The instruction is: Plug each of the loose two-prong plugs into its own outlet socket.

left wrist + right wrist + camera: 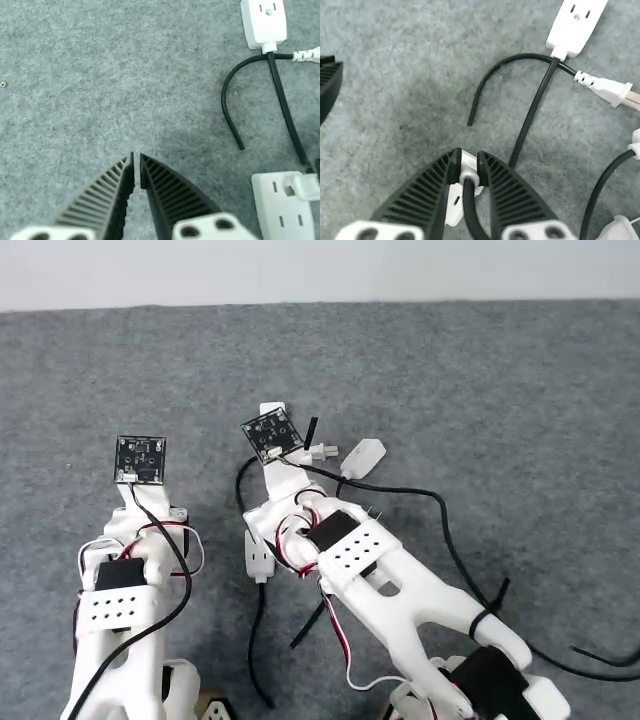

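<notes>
TWO ARMS, LOOSE CORDS: The left arm stands at 7 o'clock in the high view. Its tool hangs over bare grey surface, jaws pressed almost together on nothing. That surface runs unbroken from 9 to 12 o'clock, up to a pale wall along the far edge. Just right of the left arm, toward 6 o'clock, a white socket block lies flat. The right arm extends in from 5 o'clock. Its tool pinches a white cord end; whether this is a plug or a socket is not clear. Just off centre toward 11 o'clock an outlet socket lies face up. Beside it lies a loose two-prong plug, its prongs in no socket. Another white fitting lies just right of the plug, and its black cord runs down to the left under the right arm. From 1 to 3 o'clock the surface spreads bare. Marks on the wrist circuit boards are too small to read.
</notes>
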Available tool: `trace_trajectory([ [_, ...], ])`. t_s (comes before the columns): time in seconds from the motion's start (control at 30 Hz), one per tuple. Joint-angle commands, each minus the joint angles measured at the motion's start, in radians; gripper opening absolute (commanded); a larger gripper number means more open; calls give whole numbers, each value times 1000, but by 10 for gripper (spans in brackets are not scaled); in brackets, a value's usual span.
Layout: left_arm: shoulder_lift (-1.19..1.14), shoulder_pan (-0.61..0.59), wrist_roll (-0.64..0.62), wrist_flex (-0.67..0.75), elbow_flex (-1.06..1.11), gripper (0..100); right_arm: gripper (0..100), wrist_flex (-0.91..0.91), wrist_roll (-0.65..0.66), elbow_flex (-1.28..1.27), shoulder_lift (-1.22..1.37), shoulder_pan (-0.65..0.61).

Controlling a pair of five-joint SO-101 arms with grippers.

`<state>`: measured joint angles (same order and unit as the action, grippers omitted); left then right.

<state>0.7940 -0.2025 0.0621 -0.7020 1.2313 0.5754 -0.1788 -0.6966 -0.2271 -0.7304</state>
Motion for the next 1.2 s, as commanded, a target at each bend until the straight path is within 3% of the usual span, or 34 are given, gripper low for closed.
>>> trace_trajectory([
  [0.0,15,-3,6,26,-33,16,8,1,21,61,1,-24],
  [0.7,12,2,28,21,-33,16,8,-15,72,163,101,-2],
  [0.97,-247,26,34,-41,-182,16,13,209,84,287,105,39],
  [1.03,-333,11,74,-48,-232,14,42,249,138,304,111,44],
  [1.17,-347,-3,181,-110,-265,13,197,288,178,307,111,45],
])
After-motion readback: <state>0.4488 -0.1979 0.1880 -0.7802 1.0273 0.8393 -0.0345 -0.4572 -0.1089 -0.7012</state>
